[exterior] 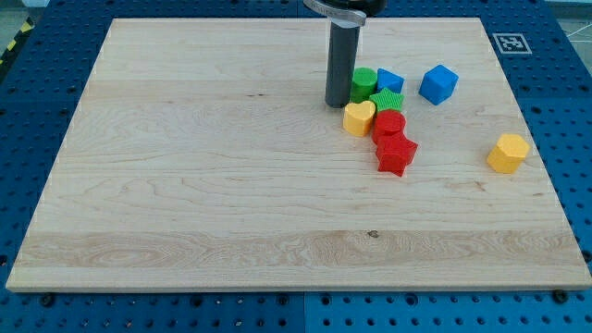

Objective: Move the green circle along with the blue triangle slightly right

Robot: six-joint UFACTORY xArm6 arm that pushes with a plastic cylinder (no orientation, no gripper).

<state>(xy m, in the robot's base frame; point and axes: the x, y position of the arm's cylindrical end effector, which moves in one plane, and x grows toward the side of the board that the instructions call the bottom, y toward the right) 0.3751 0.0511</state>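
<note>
The round green plastic circle block (363,83) touches the blue plastic triangle block (390,80) at its right. My tip (337,102), holding nothing, sits against the circle's left; you judge the rightward push barely begun.

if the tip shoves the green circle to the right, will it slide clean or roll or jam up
The green circle looks squat and lies flat, so it probably slides rather than rolls. It touches the blue triangle, which would likely be carried along. My tip sits at its left, the yellow heart close below, so that may get nudged.
</note>
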